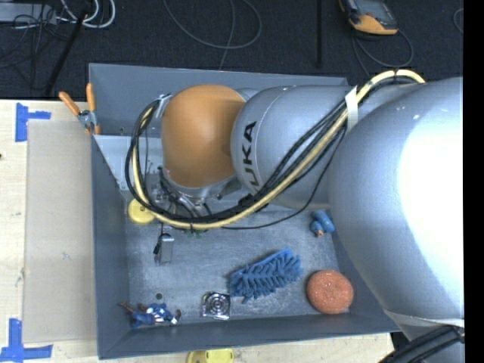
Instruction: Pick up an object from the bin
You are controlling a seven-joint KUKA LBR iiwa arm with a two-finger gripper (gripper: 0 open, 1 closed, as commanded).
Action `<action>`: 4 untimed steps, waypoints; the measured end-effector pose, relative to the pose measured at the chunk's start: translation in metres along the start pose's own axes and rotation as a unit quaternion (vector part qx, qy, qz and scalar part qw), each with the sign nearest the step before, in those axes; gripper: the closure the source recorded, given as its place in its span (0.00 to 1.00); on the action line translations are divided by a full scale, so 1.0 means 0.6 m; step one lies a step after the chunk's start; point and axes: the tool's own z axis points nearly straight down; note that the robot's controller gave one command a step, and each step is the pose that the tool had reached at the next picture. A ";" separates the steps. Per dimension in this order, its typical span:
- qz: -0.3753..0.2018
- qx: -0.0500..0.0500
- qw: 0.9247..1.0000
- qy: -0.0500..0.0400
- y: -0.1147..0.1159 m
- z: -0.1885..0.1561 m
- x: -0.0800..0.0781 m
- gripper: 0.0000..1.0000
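Gripper (162,246) low over the bare floor in the left half of the bin (113,267), with a yellow disc (138,212) nearest, just beside it (open or closed: cannot tell). Likely the approach step, nothing seen in its grasp. Next move calls for centring over the disc before closing.

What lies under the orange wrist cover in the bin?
A yellow round thing pokes out at its lower left, partly covered. The orange wrist cover hides whatever else lies beneath.
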 end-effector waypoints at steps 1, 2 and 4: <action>0.002 -0.001 1.000 -0.004 -0.001 -0.008 -0.004 0.00; 0.035 -0.002 0.999 -0.004 -0.063 0.028 -0.025 0.00; -0.113 0.000 0.994 -0.001 -0.111 0.048 0.039 0.00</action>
